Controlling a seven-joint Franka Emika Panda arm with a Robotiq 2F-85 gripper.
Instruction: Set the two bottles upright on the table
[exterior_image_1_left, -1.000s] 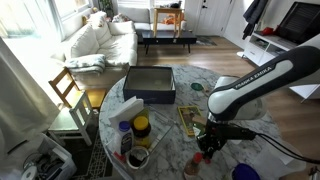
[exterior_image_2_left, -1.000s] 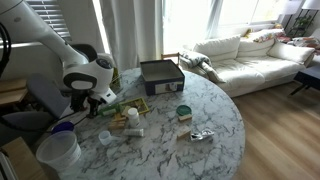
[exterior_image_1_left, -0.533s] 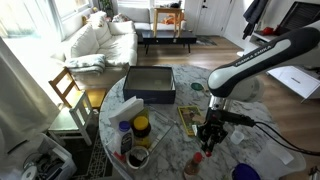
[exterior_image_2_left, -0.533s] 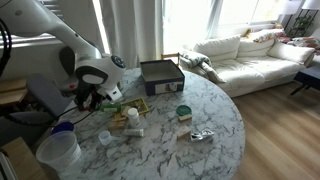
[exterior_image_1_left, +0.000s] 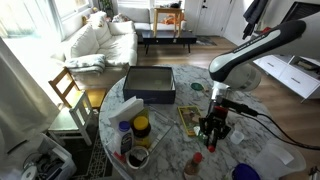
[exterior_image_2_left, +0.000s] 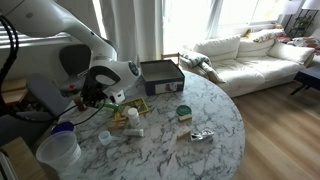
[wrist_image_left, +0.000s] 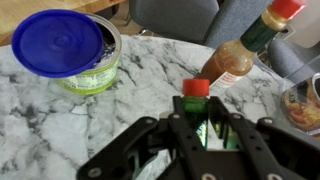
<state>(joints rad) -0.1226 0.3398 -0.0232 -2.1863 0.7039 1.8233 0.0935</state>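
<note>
One green bottle (wrist_image_left: 197, 100) is clamped between the jaws of the gripper (wrist_image_left: 200, 125) over the table (wrist_image_left: 90, 130). Its long axis runs in line with the fingers, and its red cap projects beyond their tips. The second bottle (wrist_image_left: 232, 62) stands upright on the marble, ahead and to the right of the jaws.

**Wrist view.** The first bottle (wrist_image_left: 197, 90) sits between the fingers of the pincer (wrist_image_left: 203, 125), with its cap uppermost in the picture. The second bottle (wrist_image_left: 238, 55) stands behind it to the right, apart from it. A lidded tub (wrist_image_left: 68, 45) stands behind it to the left. Tub and second bottle are on the table (wrist_image_left: 140, 80).

**Exterior view.** A flat box (exterior_image_1_left: 150, 85) occupies the far side of the table, with a small tin (exterior_image_1_left: 197, 88) near its right. At the near left edge a jar (exterior_image_1_left: 142, 127) stands just right of a white bottle (exterior_image_1_left: 124, 136), and a cup (exterior_image_1_left: 138, 158) sits before them.
</note>
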